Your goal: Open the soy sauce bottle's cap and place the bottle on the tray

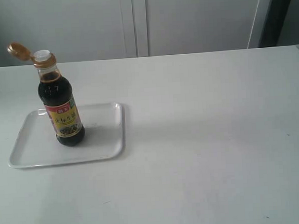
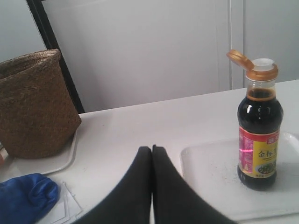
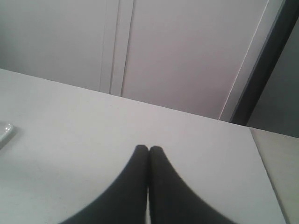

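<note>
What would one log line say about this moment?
soy sauce bottle: upright on tray | cap: flipped open | left hand: shut, empty | right hand: shut, empty

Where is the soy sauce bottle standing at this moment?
In the exterior view, the soy sauce bottle stands upright on the white tray at the table's left, its cap flipped open.

My soy sauce bottle (image 1: 61, 110) holds brown-black liquid — its label is red, yellow and green; the cap (image 1: 17, 49) is orange-brown; the tray (image 1: 35, 149) white, faintly speckled; my fingers (image 2: 135, 186) black.
</note>
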Robot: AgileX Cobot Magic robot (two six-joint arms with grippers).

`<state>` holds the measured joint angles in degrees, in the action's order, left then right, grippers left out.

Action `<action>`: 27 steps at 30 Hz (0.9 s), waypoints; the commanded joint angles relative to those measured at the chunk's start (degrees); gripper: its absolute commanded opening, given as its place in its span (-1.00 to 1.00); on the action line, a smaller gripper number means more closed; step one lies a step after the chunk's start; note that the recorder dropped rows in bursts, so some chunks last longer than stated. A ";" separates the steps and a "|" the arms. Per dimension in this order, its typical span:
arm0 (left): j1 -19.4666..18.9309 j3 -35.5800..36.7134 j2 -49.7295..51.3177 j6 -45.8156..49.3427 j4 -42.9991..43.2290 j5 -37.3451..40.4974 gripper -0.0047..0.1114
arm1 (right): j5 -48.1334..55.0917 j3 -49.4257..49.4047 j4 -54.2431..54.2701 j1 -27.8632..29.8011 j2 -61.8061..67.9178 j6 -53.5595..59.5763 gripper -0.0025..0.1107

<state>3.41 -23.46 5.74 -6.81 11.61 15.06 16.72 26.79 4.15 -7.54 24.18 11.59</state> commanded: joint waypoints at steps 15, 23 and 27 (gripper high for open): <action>0.10 10.63 -4.31 3.13 -11.14 -1.93 -0.92 | -0.55 -0.25 0.35 0.12 -0.22 -0.43 -0.96; 0.02 16.82 -5.74 3.13 -12.95 -2.23 -0.92 | -0.55 -0.25 0.35 0.12 -0.22 -0.43 -0.96; 0.02 18.27 -5.74 3.13 -13.36 -1.99 -0.92 | -0.55 -0.25 0.35 0.12 -0.22 -0.43 -0.96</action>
<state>3.41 -6.11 0.25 -3.77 -0.64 13.48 16.62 26.79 4.15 -7.54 24.18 11.59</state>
